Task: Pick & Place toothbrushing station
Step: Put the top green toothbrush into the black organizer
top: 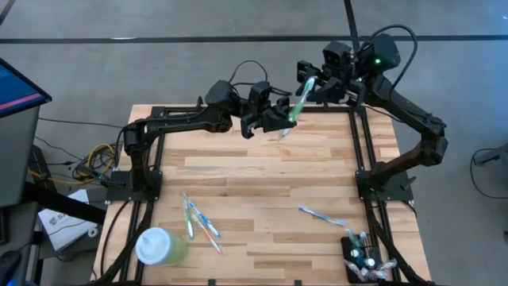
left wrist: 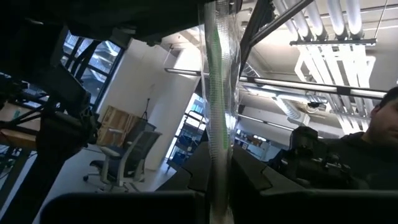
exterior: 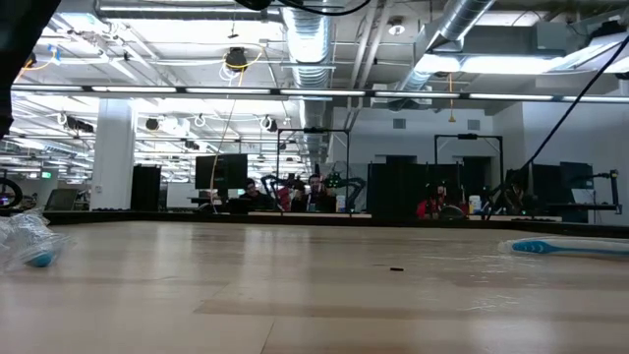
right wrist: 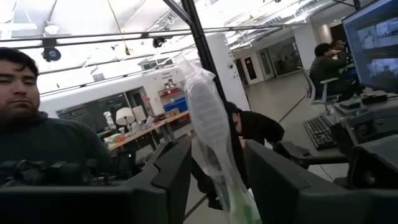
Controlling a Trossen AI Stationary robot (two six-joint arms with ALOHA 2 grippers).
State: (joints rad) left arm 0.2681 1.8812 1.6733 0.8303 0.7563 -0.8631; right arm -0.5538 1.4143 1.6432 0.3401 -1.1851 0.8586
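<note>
A green toothbrush in a clear wrapper (top: 298,102) is held in the air over the table's far edge, between my two grippers. My left gripper (top: 276,119) is shut on its lower part and my right gripper (top: 312,84) is partly open around its upper part. The toothbrushing station (top: 359,256), a small black holder with items in it, stands at the table's near right corner. Neither gripper shows in the low view. My left gripper pinches the wrapped toothbrush's handle (left wrist: 216,186) between its two fingers, which lie across it; the brush runs on past them. The brush is clear of the table, slanting. My right gripper has the wrapped toothbrush (right wrist: 219,168) between its two fingers, below the head end (right wrist: 205,106). The brush leans toward one finger (right wrist: 267,180).
A pale green cup with a white lid (top: 159,246) stands at the near left corner. Wrapped toothbrushes lie near it (top: 198,218) and at the right (top: 321,214). One shows in the low view (exterior: 560,248), with a crumpled wrapper (exterior: 29,246). People sit in the room beyond.
</note>
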